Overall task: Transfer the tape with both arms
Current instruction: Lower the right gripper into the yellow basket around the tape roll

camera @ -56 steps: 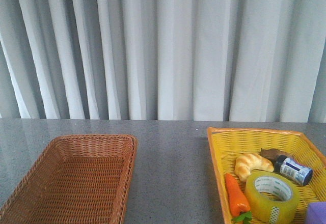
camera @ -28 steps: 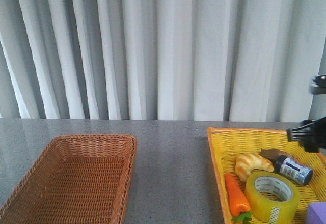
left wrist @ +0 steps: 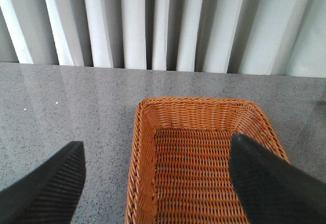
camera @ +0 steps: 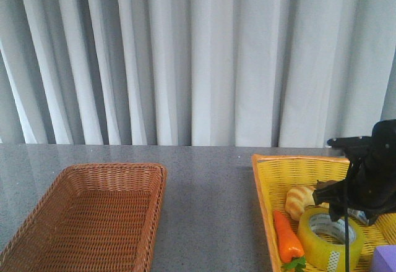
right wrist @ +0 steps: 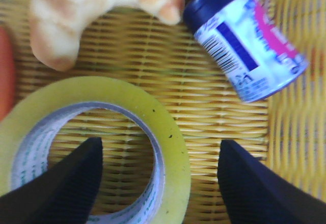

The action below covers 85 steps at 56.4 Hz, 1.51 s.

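The tape (camera: 318,247), a yellow-green roll with a white printed core, lies flat in the yellow basket (camera: 297,158) at the front right. My right arm (camera: 368,179) hangs over it. In the right wrist view my right gripper (right wrist: 159,147) is open and straddles the wall of the tape (right wrist: 168,132), one finger over the hole and the other outside the roll. I cannot tell whether the fingers touch it. My left gripper (left wrist: 157,142) is open and empty above the brown wicker basket (left wrist: 193,100). It does not show in the front view.
The yellow basket (right wrist: 224,107) also holds a croissant (camera: 300,199), an orange carrot (camera: 286,235), a blue-capped bottle (right wrist: 244,46) and a purple thing (camera: 385,258). The brown basket (camera: 111,167) stands empty at the front left. Grey curtains hang behind the table.
My right arm has come in from the right and dropped down over the yellow basket to the tape. The tape and the other things have not moved.
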### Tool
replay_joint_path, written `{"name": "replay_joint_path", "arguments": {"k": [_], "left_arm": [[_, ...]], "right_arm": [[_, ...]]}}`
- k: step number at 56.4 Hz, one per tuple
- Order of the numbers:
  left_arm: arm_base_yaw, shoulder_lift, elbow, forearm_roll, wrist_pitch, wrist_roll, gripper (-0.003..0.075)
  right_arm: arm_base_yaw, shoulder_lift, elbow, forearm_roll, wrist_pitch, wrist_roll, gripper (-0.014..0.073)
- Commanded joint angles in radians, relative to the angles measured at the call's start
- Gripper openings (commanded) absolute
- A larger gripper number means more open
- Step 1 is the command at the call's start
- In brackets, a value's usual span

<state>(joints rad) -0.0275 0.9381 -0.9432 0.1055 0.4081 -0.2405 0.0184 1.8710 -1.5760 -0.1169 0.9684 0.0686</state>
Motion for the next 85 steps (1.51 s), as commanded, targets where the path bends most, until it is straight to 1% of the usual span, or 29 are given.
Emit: {"name": "replay_joint_path", "arguments": {"k": [1,22,32,39,43,50,54,64,71,76,85], "left_arm": [[-0.007,-0.008,-0.035,-0.007,-0.06,-0.008,0.0571],[-0.007,-0.008,-0.035,-0.006,-0.051,-0.008,0.0571],[-0.007,-0.008,-0.035,-0.006,-0.042,-0.008,0.0571],[-0.007,-0.008,-0.035,-0.006,-0.037,-0.008,0.0571],[-0.007,-0.008,-0.035,-0.006,-0.034,-0.008,0.0571],[-0.007,-0.008,-0.035,-0.006,-0.031,-0.008,0.0571],[-0.007,-0.008,-0.035,-0.006,-0.031,-0.008,0.0571],[-0.007,-0.008,-0.035,-0.006,-0.031,-0.008,0.0571],[-0.007,-0.008,-0.035,-0.003,-0.031,-0.008,0.0571],[-0.007,-0.008,-0.035,-0.003,-0.032,-0.008,0.0571],[-0.007,-0.008,-0.035,-0.003,-0.032,-0.008,0.0571]], "right_arm": [[-0.001,-0.032,-0.037,-0.004,-0.02,-0.009,0.0488],[-0.001,0.017,-0.037,-0.006,-0.006,-0.012,0.0484],[-0.001,0.036,-0.037,-0.006,-0.006,-0.012,0.0453],[-0.001,0.048,-0.037,-0.006,-0.006,-0.012,0.0409],[-0.001,0.052,-0.037,-0.006,-0.006,-0.01,0.037],[-0.001,0.057,-0.037,-0.006,-0.006,-0.007,0.0282],[-0.001,0.058,-0.037,-0.006,-0.004,-0.009,0.0217],[-0.001,0.057,-0.037,-0.006,0.0,-0.025,0.0111],[-0.001,0.053,-0.041,-0.006,0.021,-0.059,0.0078],[-0.001,0.052,-0.064,-0.007,0.057,-0.061,0.0076],[-0.001,0.047,-0.167,-0.001,0.144,-0.069,0.0078]]}}
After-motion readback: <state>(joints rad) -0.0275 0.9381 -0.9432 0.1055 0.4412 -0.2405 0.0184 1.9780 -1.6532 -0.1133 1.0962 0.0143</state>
